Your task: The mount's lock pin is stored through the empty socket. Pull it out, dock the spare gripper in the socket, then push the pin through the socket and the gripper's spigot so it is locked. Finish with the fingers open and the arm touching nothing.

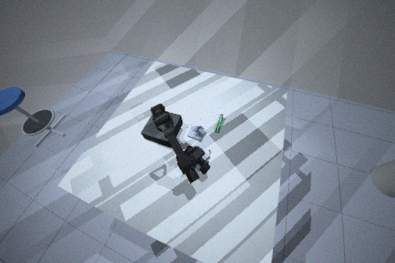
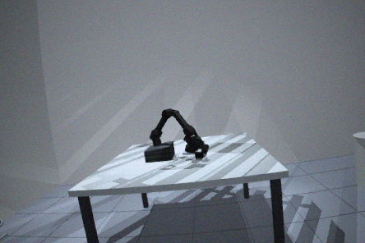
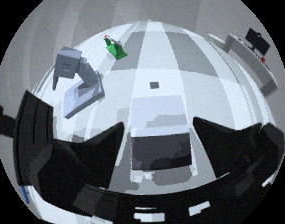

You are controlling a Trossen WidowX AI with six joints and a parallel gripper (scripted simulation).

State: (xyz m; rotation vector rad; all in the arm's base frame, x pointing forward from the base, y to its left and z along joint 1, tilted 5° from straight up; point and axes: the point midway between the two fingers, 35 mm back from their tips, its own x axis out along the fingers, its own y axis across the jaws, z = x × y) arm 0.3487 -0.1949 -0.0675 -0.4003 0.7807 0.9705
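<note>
My gripper (image 1: 198,163) (image 2: 199,152) (image 3: 159,123) is open and low over the table, right of the arm's base. In the wrist view a dark grey block, the spare gripper (image 3: 159,155), lies on the table between my spread fingers, which are not closed on it. In the top view my hand hides most of it. The grey mount (image 1: 196,132) (image 3: 76,82) stands beside the arm base. The green lock pin (image 1: 219,123) (image 3: 114,47) with a red tip lies on the table beyond the mount, out of the socket.
The arm's black base box (image 1: 161,130) (image 2: 159,152) sits near the table's middle. A small dark square mark (image 3: 153,84) lies ahead of the spare gripper. A blue stool (image 1: 10,99) stands on the floor to the left.
</note>
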